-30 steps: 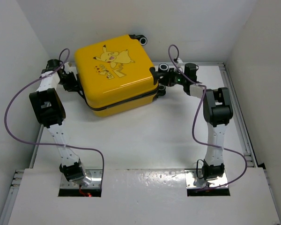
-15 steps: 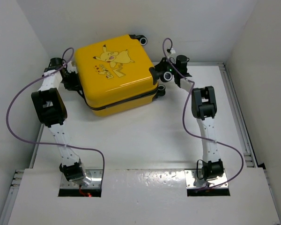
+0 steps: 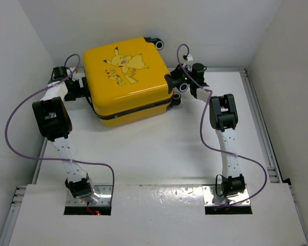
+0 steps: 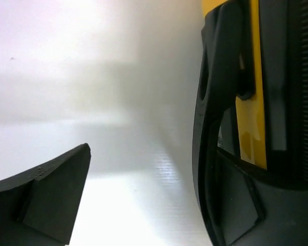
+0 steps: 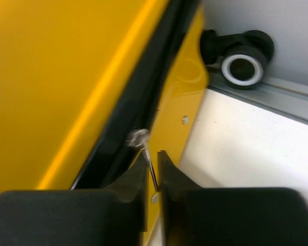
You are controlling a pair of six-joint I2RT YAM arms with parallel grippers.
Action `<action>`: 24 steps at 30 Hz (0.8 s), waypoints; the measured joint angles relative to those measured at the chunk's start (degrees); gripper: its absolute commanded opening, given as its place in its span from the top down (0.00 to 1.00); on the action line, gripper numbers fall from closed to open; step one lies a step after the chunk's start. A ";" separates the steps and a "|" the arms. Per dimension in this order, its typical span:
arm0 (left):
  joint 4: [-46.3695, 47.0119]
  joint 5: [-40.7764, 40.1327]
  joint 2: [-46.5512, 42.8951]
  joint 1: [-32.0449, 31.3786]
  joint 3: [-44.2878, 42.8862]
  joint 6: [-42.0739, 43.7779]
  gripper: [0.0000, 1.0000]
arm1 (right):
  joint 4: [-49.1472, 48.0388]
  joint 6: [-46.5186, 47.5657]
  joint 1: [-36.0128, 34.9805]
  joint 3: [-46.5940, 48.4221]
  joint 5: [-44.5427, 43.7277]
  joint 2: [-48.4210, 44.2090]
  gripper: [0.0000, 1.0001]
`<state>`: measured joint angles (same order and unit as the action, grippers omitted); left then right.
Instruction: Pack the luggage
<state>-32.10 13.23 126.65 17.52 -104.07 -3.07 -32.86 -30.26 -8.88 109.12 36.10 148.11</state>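
Note:
The luggage (image 3: 126,77) is a glossy yellow hard-shell suitcase lying flat and closed at the back of the table, cartoon print up. My left gripper (image 3: 83,90) is at its left side and stands open. In the left wrist view the gripper (image 4: 143,154) has the suitcase's black handle between its fingers, and the yellow shell (image 4: 254,107) is just behind the right finger. My right gripper (image 3: 176,82) is at the suitcase's right edge. The right wrist view has it (image 5: 153,160) shut on the thin metal zipper pull (image 5: 150,165) of the black zipper band (image 5: 149,97).
Black suitcase wheels stick out at the back corner (image 3: 155,42) and by my right gripper (image 5: 241,67). White walls enclose the table on the left, back and right. A metal rail (image 3: 262,128) runs along the right side.
My left gripper has opened beside the suitcase's left side. The right arm folded in and its gripper moved along the right edge toward the back, still shut on the pull.

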 measured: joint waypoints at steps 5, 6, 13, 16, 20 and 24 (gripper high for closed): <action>12.00 1.07 -10.88 0.09 16.33 1.18 0.00 | 0.00 0.81 1.03 -3.08 -6.84 -1.01 0.37; 12.46 1.79 -13.00 0.11 18.82 1.81 0.00 | 0.04 1.33 1.64 -4.35 -7.82 -1.31 0.33; 15.34 13.14 -29.29 1.46 29.94 11.08 0.00 | 1.66 3.23 5.27 -10.91 -10.88 -3.69 0.29; 18.21 18.56 -36.52 1.53 31.67 12.48 0.00 | 2.16 3.63 5.46 -11.96 -10.47 -5.09 0.29; 24.00 25.55 -39.78 3.34 32.06 7.32 0.00 | 2.14 4.22 5.38 -12.85 -9.09 -7.28 0.26; 27.34 25.64 -39.60 5.92 33.97 -0.63 0.00 | 2.49 6.67 5.27 -13.05 -7.19 -8.09 0.26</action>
<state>-4.75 38.87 87.05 23.44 -70.11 -3.70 -30.37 -23.59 -3.62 96.07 28.91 140.03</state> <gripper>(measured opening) 0.997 0.739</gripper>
